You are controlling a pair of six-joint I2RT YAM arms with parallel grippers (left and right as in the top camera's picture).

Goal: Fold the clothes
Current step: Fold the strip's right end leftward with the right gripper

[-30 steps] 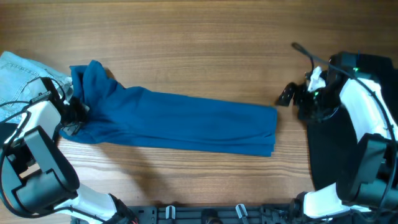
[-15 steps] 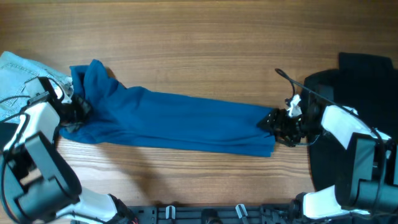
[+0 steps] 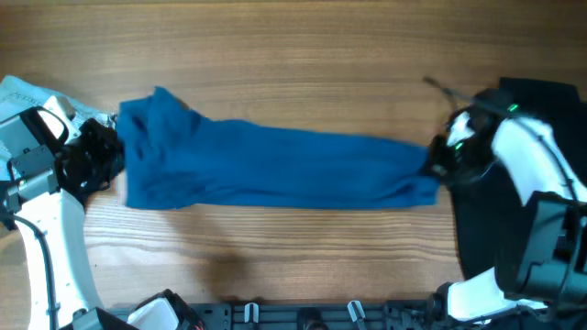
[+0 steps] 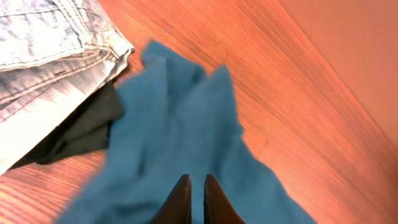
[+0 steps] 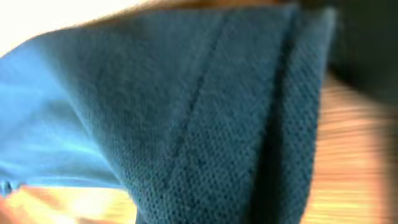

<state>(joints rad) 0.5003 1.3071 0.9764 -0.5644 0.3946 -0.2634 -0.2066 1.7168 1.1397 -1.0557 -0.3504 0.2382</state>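
The blue garment (image 3: pixel 275 170) lies stretched in a long band across the middle of the wooden table (image 3: pixel 293 46), from centre left to centre right of the overhead frame; its left end is bunched and wider, and its right end narrows to a corner.

The left gripper (image 3: pixel 110 159) sits at the left end of the garment, at the left edge of the frame; in the left wrist view its fingers (image 4: pixel 180 198) stand at the bottom centre with only a thin gap between them, closed on nothing, raised above the blue fabric (image 4: pixel 186 124).

The right gripper (image 3: pixel 437 165) sits at the right corner of the garment and touches it; the right wrist view is filled by close, blurred blue knit (image 5: pixel 186 112) in folded layers with a seam line running through it; the fingers are not visible there, but this gripper is narrow and holding the fabric.

A pair of jeans (image 3: pixel 23 96) lies at the upper left of the overhead frame, just beside the left end of the garment; in the left wrist view the denim (image 4: pixel 43 43) occupies the upper left, and a black cloth (image 4: pixel 81 134) shows beneath its edge, touching the blue fabric.

A second black cloth (image 3: pixel 541 101) covers the table at the right edge of the overhead frame, under the right arm (image 3: pixel 527 160).
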